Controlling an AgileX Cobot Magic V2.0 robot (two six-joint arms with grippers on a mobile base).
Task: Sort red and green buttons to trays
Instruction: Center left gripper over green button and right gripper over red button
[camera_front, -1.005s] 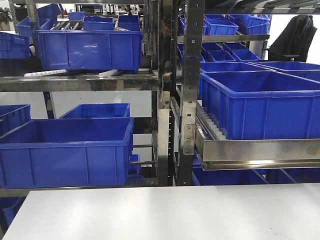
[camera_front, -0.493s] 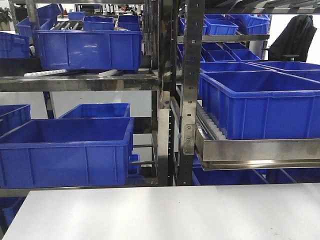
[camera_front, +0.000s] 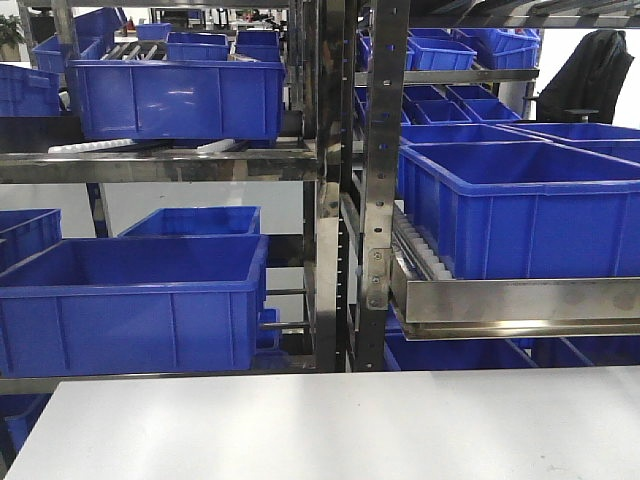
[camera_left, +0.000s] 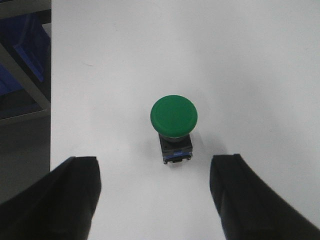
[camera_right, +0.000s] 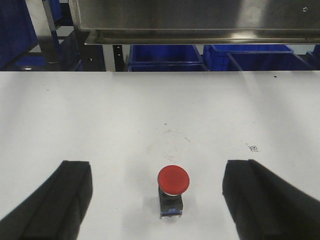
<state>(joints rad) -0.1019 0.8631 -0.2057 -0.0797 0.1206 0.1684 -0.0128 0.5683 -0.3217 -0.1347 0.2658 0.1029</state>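
The green button (camera_left: 173, 118) stands upright on its dark base on the white table (camera_left: 125, 60) in the left wrist view. My left gripper (camera_left: 156, 165) is open, and the button sits just ahead of the gap between its black fingers (camera_left: 75, 195). In the right wrist view the red button (camera_right: 173, 180) stands on the white table (camera_right: 150, 110). My right gripper (camera_right: 158, 170) is open too, with the red button between its wide-spread fingers (camera_right: 255, 195), touching neither. The trays are in view. Neither gripper appears in the front view.
Steel shelving (camera_front: 372, 200) loaded with deep blue crates (camera_front: 130, 300) rises beyond the table's far edge (camera_front: 340, 378). A steel shelf lip (camera_right: 200, 35) overhangs the table's back edge in the right wrist view. The table's left edge (camera_left: 50, 100) runs close to the left gripper.
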